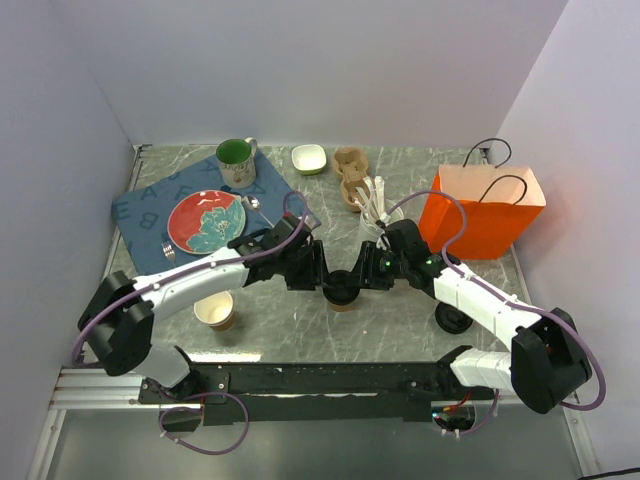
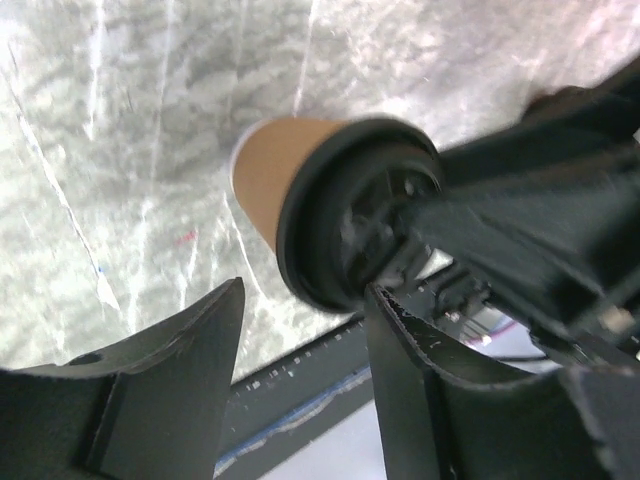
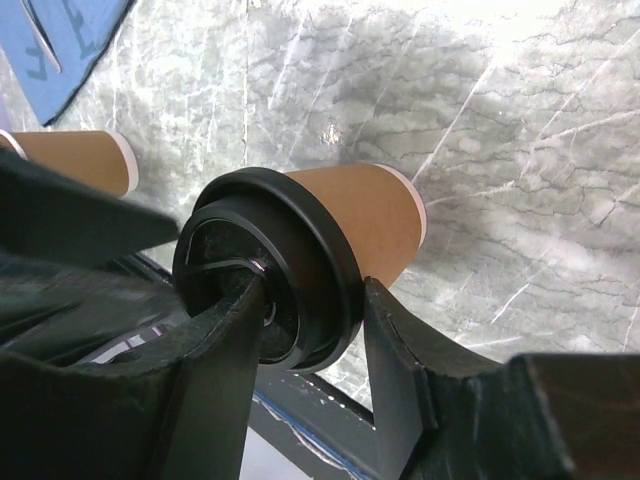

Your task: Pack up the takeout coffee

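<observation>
Coffee [image 3: 370, 220], 8 o'clock from bag [image 1: 480, 215]: probably light, crushable, lid [image 3: 310, 240] slick; best held by the paper wall. Left pincer [image 2: 305, 290] gapes at lid; right pincer [image 3: 312, 285] straddles lid, grip unclear.

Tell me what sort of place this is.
Probably a robot test cell staged as a café counter: white walls box in a marble-look table, a left arm and right arm are bolted at its near edge, and props like a mug, plate and orange paper bag sit on it.
</observation>
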You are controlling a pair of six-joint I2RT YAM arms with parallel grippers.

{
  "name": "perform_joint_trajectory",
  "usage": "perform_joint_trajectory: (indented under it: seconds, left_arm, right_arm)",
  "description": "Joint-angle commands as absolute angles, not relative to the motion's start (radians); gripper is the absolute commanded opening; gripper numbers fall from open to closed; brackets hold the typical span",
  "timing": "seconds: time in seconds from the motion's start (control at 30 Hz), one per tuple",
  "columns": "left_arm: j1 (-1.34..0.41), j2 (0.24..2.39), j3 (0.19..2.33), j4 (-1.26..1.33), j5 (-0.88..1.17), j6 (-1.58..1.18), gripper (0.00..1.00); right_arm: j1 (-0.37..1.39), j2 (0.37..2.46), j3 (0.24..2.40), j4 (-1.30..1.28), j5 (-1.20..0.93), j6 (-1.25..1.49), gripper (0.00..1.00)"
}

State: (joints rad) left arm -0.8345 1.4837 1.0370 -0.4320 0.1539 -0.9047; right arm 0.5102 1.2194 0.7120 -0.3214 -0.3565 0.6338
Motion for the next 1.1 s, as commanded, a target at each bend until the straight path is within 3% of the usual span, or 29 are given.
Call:
perform_joint_trajectory:
  seconds: [0.0,0.37,1.07]
  left_arm:
    - [-0.833,1.373,0.982,-0.407,0.190,-0.966,0.56]
    - [-0.833,1.362,0.868,-0.258,0.241,-1.038,0.50]
    - [-0.833,1.414,0.853,-0.258,0.221,-1.026,0.48]
  right_arm:
    - [0.506,1.221,0.684,-0.348,-0.281,0.637,0.47]
    - [0.508,1.207,0.667,-0.344,-0.270,0.653,0.47]
    - [0.508,1.209,0.650,-0.322,-0.276,0.681,0.46]
